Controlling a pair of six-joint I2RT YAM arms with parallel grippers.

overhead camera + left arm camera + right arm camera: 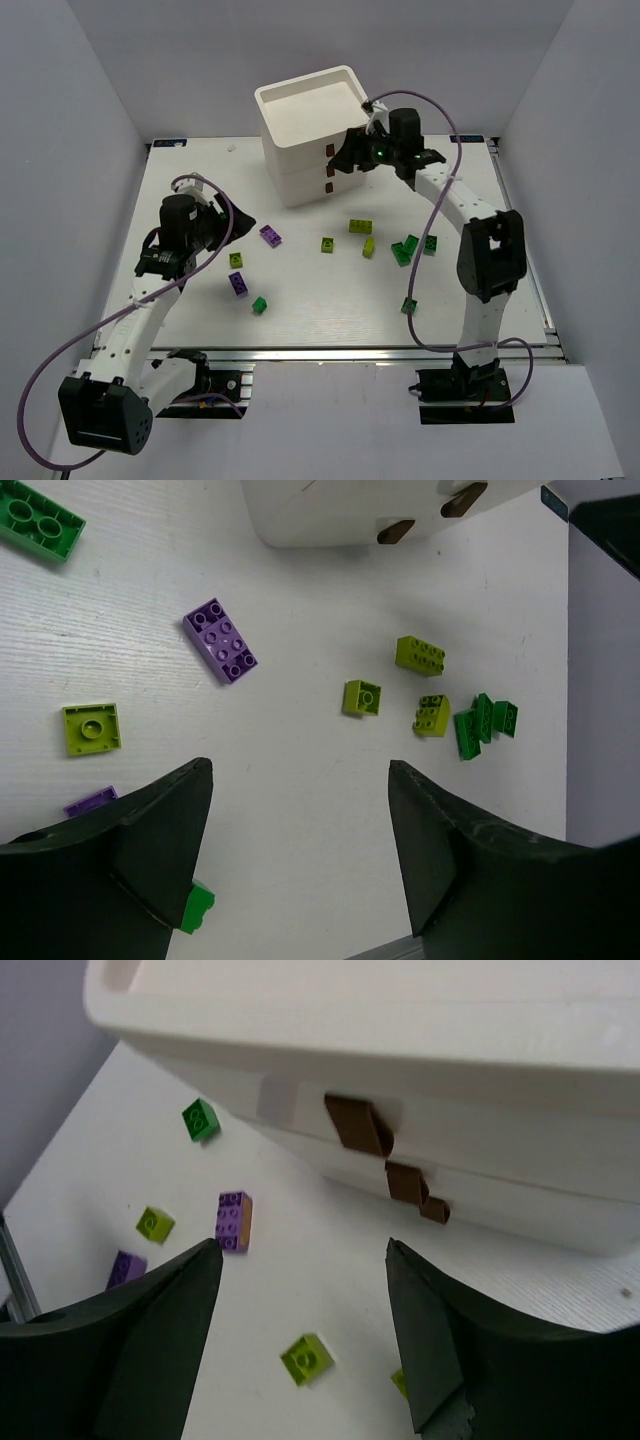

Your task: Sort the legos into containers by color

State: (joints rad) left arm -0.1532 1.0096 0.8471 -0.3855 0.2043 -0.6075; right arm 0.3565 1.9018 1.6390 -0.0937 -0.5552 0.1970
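Observation:
The white three-tier drawer unit (pixel 300 150) stands at the back of the table, drawers shut, with brown handles (pixel 358 1123) and an open tray on top. Purple (pixel 270 235), yellow-green (pixel 327 244) and dark green (pixel 409 305) legos lie scattered on the table in front of it. My left gripper (pixel 238 218) is open and empty, hovering above the table near a purple brick (pixel 220 640). My right gripper (pixel 346 160) is open and empty, just in front of the drawer handles; it holds nothing in the right wrist view (pixel 303 1245).
A cluster of green bricks (pixel 485 723) and yellow-green bricks (pixel 420 655) lies at mid-right. A green brick (pixel 197 908) sits by my left finger. White walls enclose the table on three sides; the metal rail (pixel 320 352) marks the near edge.

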